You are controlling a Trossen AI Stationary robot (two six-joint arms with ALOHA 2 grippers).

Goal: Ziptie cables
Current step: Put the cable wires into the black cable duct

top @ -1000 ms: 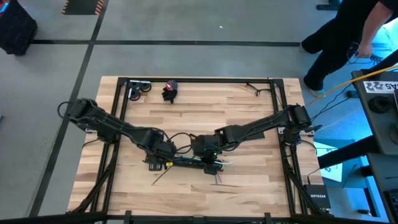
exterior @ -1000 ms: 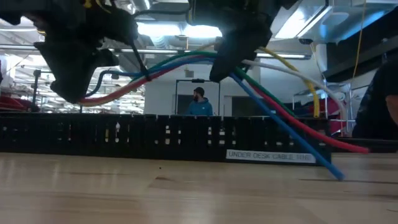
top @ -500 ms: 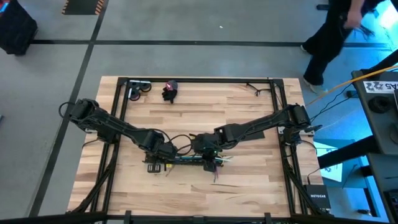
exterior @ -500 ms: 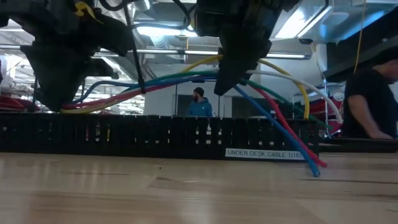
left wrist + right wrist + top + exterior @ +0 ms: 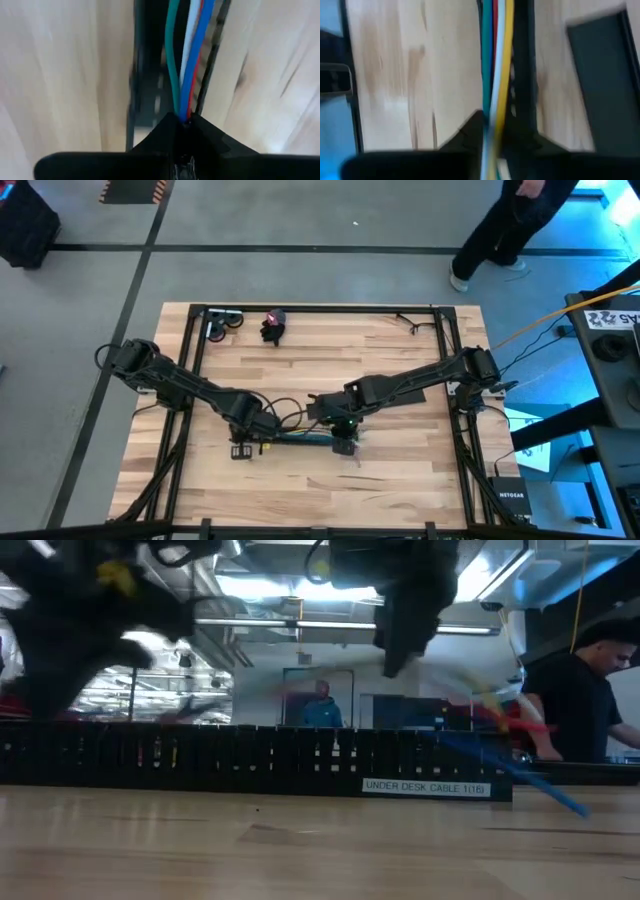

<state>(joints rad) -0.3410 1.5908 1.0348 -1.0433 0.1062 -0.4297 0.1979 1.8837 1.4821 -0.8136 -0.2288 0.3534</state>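
Note:
The cables [image 5: 296,437], a bundle of green, white, blue, red and yellow wires, run over the long black slotted channel [image 5: 260,760] between my two grippers. My left gripper [image 5: 244,443] is shut on the bundle [image 5: 186,60] near the bundle's left end. My right gripper [image 5: 343,440] stands at the bundle's right part, and the cables [image 5: 495,65] pass through it in its wrist view. Their loose right ends [image 5: 545,790] slope down to the table. I cannot make out the zipties. My left gripper pinches the whole bundle [image 5: 183,114] between its two fingers, near the bundle's left end. The fingers come from above and point down. From the pinch the cables run side by side along and over the channel, toward the table's right.
A black clump [image 5: 272,327] and a metal part [image 5: 222,322] lie at the table's far edge. A dark flat panel [image 5: 600,75] lies beside the channel. Black frame rails [image 5: 445,360] border the tabletop. A person [image 5: 575,700] stands beyond the table.
My left gripper has sunk a little toward the channel. The bundle, which arched well above the channel between the grippers, has come down toward it. The loose right ends have swung farther toward the table's right and are blurred.

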